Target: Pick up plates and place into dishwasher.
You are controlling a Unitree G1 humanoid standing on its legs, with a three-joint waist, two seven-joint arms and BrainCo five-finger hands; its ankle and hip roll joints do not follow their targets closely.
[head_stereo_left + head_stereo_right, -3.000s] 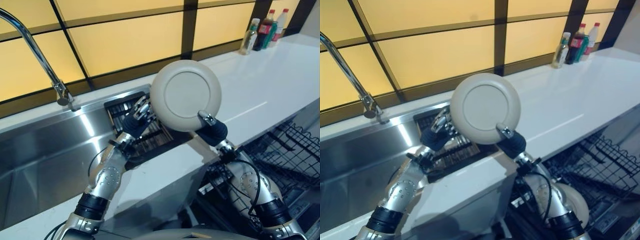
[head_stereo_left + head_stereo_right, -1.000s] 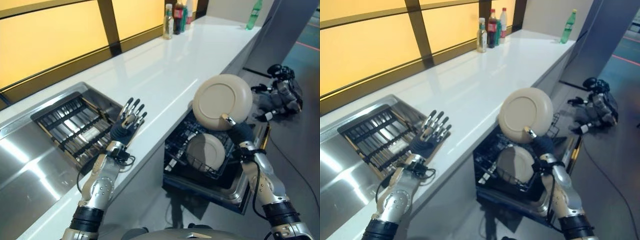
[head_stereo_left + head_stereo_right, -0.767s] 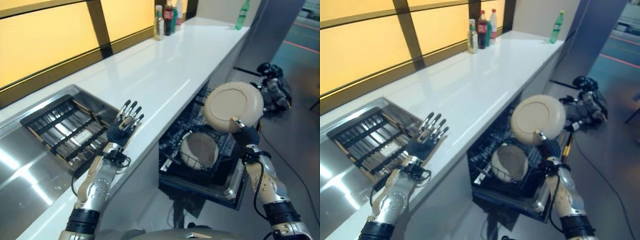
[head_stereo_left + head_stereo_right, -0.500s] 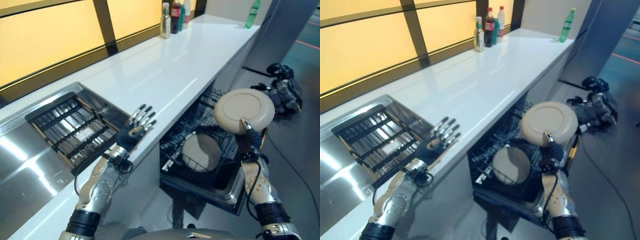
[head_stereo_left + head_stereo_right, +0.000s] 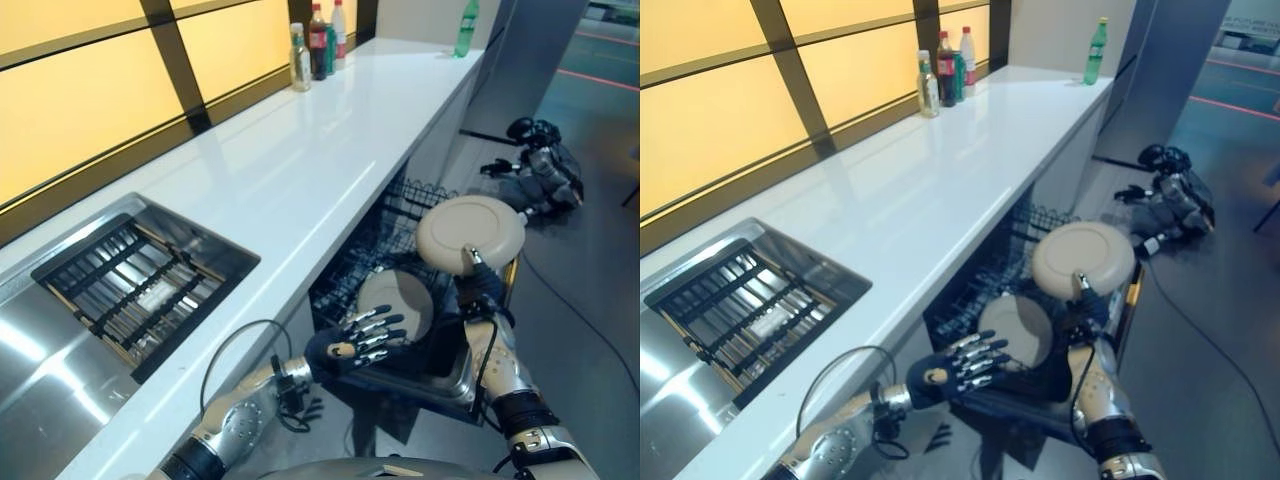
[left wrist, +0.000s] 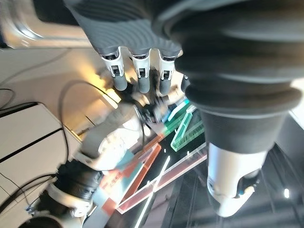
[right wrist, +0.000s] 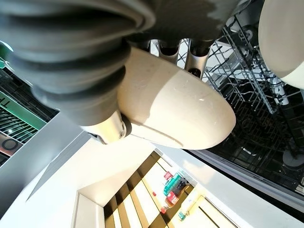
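Tilting the plate [image 5: 470, 231] upright, pinched in right hand [image 5: 478, 283], should seat it w/ racked plate [image 5: 396, 300] in dishwasher rack [image 5: 402, 210]; left hand [image 5: 362, 338] open, clear.

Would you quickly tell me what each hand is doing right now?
Left hand: open, fingers spread, holding nothing.
Right hand: shut on the round beige plate, above the black wire dishwasher rack.

A standing plate [image 5: 398, 303] fills the dishwasher rack's [image 5: 352, 283] middle; wire slots stay free toward 12 o'clock, under the counter [image 5: 300, 160] edge. The left hand [image 5: 362, 337] blocks its 6 o'clock side.
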